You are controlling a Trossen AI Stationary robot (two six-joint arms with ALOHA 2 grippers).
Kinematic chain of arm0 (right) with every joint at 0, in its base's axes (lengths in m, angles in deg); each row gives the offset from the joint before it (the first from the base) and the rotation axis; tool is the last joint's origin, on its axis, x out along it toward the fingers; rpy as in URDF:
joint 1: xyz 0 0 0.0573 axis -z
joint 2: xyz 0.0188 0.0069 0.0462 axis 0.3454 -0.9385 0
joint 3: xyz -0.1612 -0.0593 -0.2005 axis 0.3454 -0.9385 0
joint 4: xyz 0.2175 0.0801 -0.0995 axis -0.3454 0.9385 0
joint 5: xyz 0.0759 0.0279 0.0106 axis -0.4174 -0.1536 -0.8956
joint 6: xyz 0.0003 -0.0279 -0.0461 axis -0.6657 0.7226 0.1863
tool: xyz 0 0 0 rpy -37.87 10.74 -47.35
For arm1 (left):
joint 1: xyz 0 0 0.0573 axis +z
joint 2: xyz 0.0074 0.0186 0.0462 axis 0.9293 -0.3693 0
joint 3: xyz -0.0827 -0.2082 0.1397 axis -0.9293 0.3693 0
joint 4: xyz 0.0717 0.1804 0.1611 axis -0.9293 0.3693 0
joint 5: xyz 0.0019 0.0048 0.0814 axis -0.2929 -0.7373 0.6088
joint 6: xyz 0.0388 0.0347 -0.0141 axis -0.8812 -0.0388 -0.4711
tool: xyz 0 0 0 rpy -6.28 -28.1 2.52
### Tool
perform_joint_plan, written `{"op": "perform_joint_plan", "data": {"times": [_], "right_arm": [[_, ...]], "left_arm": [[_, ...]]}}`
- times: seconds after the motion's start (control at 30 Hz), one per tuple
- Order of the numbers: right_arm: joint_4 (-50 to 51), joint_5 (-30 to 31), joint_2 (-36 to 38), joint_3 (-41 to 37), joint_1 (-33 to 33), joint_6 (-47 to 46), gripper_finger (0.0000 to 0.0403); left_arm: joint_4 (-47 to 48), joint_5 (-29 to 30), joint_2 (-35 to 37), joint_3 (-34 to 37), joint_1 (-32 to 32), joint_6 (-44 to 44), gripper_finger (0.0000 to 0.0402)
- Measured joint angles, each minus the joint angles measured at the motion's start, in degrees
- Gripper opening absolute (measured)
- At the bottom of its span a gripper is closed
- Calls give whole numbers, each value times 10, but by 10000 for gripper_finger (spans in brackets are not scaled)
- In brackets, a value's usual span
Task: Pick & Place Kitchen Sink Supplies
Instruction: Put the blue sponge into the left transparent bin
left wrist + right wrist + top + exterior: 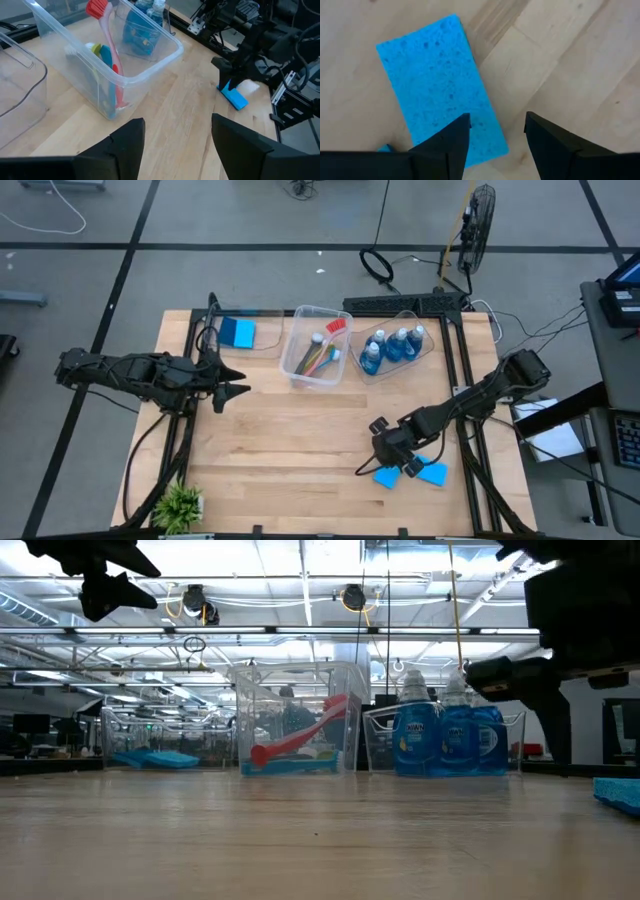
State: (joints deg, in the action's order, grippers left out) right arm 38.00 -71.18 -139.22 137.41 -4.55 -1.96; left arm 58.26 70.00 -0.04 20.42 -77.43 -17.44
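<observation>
Two flat blue sponges (pixel 386 477) (pixel 433 474) lie on the table near its right near corner. My right gripper (pixel 400 463) hovers open just above them; in the right wrist view one sponge (pixel 437 80) lies flat below the open fingers (pixel 497 120). My left gripper (pixel 238 392) is open, raised over the table's left half (pixel 177 125). Other sponges (pixel 238 332) lie in the left bin, the brushes (pixel 322 350) in the middle bin, and the bottles of blue liquid (pixel 393 348) in the right bin.
Three clear plastic bins stand in a row along the far edge: left (pixel 262 340), middle (pixel 315 309), right (pixel 425 348). A small green plant (pixel 180 505) stands at the near left corner. Bare wood lies across the table's middle and near side.
</observation>
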Motion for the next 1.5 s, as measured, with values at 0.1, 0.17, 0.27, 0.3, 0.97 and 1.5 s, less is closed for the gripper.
{"op": "perform_joint_plan", "data": {"times": [0.1,0.17,0.27,0.3,0.97,1.5], "right_arm": [[13,-1,-15,0,-1,8,180],[13,-1,-26,1,-1,10,180],[9,-1,-41,2,0,14,180],[8,-1,-44,3,0,16,180],[40,15,-55,1,15,-29,19],[-1,112,50,-3,58,-168,0]], "left_arm": [[0,0,0,0,0,0,230],[0,0,0,0,0,0,230],[0,0,0,0,0,0,230],[-1,0,0,0,0,0,230],[-1,0,0,0,0,0,230],[-11,0,0,0,0,0,230]]}}
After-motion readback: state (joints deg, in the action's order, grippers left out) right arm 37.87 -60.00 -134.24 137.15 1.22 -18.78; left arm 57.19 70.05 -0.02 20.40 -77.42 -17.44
